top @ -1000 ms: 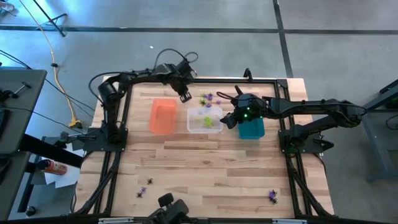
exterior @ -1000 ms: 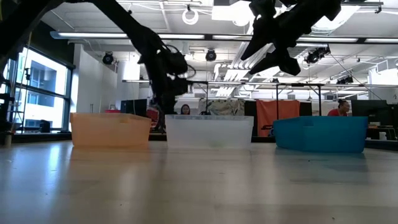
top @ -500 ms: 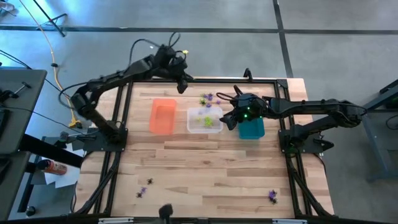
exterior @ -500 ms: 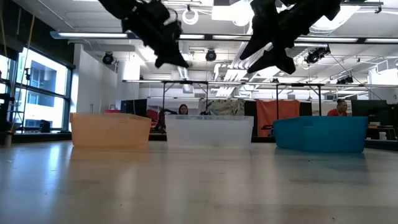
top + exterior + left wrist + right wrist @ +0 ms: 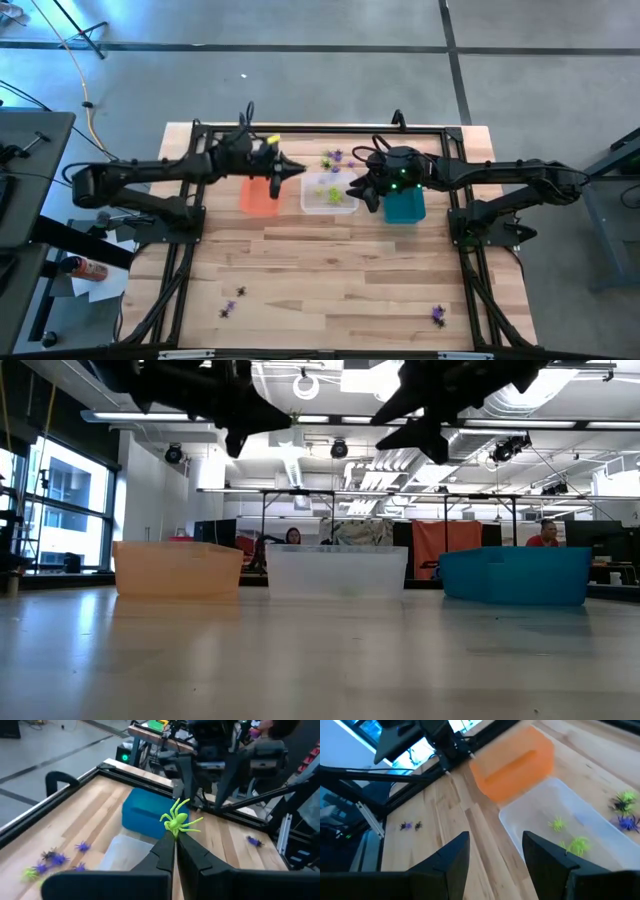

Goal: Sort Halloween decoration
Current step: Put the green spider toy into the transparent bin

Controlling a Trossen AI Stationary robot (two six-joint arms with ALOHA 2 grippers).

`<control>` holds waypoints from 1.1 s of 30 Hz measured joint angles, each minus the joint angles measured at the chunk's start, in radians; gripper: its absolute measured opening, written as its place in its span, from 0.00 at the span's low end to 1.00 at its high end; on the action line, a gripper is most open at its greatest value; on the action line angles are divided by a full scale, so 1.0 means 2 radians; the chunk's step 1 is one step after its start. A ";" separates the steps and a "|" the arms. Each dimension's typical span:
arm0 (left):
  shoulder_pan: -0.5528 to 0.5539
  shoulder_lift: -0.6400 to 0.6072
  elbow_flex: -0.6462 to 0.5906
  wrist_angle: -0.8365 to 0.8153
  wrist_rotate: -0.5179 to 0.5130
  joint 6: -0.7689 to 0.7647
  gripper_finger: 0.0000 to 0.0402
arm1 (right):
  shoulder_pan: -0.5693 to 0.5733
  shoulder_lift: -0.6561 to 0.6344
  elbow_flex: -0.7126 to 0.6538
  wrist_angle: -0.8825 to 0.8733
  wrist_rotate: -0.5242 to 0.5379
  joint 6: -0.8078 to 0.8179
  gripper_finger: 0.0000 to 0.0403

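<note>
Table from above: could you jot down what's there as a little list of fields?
Bins: orange bin, clear bin, teal bin, in a row
Clear bin contents: lime green spiders
Left gripper: shut on a lime green spider, above the orange bin's edge
Right gripper: open, empty, between the clear and teal bins
Loose spiders: cluster behind the clear bin; a few near the table's front edge
</note>
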 joint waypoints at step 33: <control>-0.035 0.039 0.049 -0.083 -0.021 0.087 0.00 | -0.019 -0.040 0.000 0.020 0.005 -0.093 0.44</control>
